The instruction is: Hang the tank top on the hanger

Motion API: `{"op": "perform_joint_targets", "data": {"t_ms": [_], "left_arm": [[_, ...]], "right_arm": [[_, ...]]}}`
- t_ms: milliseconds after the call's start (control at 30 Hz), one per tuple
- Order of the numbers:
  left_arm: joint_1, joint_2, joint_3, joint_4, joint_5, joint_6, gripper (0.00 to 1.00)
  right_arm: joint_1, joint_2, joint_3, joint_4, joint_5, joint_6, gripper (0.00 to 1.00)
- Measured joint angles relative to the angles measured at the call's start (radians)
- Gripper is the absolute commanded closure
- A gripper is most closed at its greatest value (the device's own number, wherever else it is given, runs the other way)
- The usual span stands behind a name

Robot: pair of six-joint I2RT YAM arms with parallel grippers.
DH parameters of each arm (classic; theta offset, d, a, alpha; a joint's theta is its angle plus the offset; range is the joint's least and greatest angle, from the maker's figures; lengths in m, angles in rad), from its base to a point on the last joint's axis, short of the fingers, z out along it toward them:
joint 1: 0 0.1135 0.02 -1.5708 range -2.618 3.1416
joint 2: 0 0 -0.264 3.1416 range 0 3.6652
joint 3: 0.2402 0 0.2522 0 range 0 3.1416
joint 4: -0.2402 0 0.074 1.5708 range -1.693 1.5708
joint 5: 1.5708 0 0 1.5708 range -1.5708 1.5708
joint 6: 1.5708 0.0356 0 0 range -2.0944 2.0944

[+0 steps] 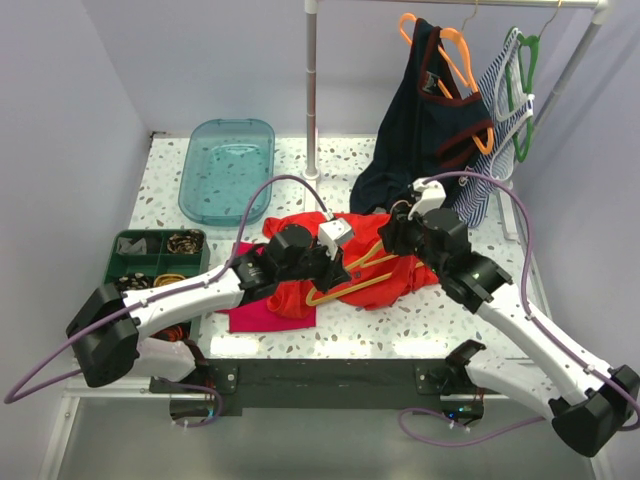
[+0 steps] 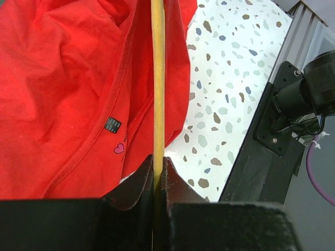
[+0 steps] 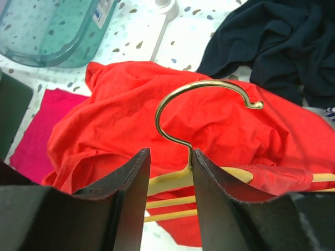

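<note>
The job was under way but, by my reading, not near done. The tank top (image 1: 400, 285) lay crumpled in the middle of the tabletop (image 1: 400, 325), with the hanger (image 2: 157, 78) held up above it and one arm under a fold of the cloth.

The left tool (image 2: 158, 166) was clamped on one thin bar of the hanger, which ran straight away from it toward 12 o'clock in the left wrist view, with red fabric at 9 o'clock and bare tabletop at 3 o'clock.

The right tool (image 3: 167, 172) had its fingers apart on either side of the hanger's neck, the metal hook (image 3: 209, 86) rising at 12 o'clock. Whether they pressed on the plastic I could not tell.

In the right wrist view a fold of red cloth lay over the hanger's arm at 3 o'clock, perhaps one strap started. The other shoulder looked bare.

What seemed left was to thread that side, settle both straps, and lift the garment clear. The magenta cloth (image 1: 250, 315) lay at 8 o'clock of the top.
</note>
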Motion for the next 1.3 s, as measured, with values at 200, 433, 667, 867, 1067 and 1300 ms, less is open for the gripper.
{"op": "perform_joint_targets", "data": {"t_ms": [200,433,667,867,1067,1300], "left_arm": [[0.000,0.000,0.000,0.002,-0.006,-0.001,1.00],[0.000,0.004,0.000,0.000,-0.014,-0.010,1.00],[-0.001,0.004,0.022,-0.006,-0.052,-0.026,0.38],[-0.001,-0.042,0.041,-0.038,-0.183,-0.055,0.35],[0.010,-0.165,0.039,-0.208,-0.396,-0.154,0.46],[0.027,-0.186,-0.005,-0.420,-0.562,-0.254,0.52]], "right_arm": [[0.023,-0.003,-0.032,0.040,0.109,-0.017,1.00],[0.044,-0.005,-0.056,0.072,0.165,-0.020,1.00],[0.055,-0.011,-0.079,0.089,0.209,-0.020,1.00],[0.067,-0.011,-0.102,0.082,0.249,-0.020,1.00],[0.085,-0.012,-0.113,0.078,0.292,-0.016,1.00],[0.100,-0.010,-0.113,0.078,0.345,0.003,1.00]]}}
